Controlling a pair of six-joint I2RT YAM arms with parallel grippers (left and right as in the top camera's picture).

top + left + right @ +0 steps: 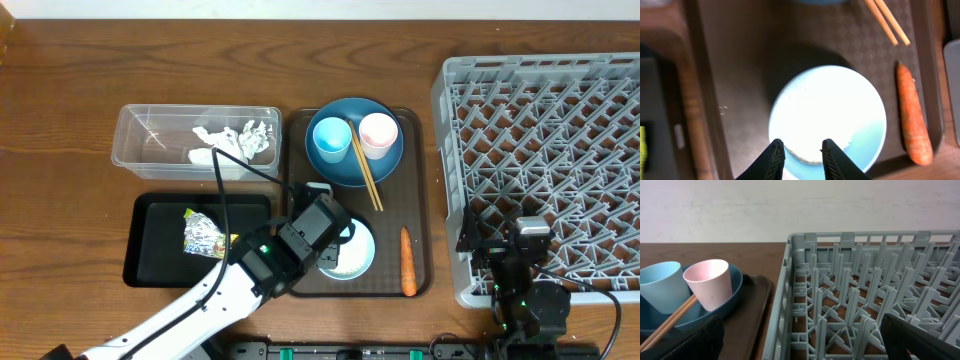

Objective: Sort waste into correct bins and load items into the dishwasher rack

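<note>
Wood table (60,100), left to right. We see napkins (240,138) in the clear tub (135,150), far left. Foil wrapper (203,238) lies in the black tray (160,250), near left. Left gripper (804,152) hovers over the bowl (840,110), near rim, jaws slightly parted, gripping nothing. Brown serving tray (420,200) holds the bowl and the carrot (407,262). Plate (385,165) at its far end carries the light-blue cup (331,140), pink cup (378,133) and chopsticks (365,170). Rack (540,100) sits right. Right gripper (801,335) at its near-left corner, jaws wide, released.

Wooden table (60,100); on it tub (150,142), black tray (160,250), brown tray (396,212), rack (540,120).
</note>
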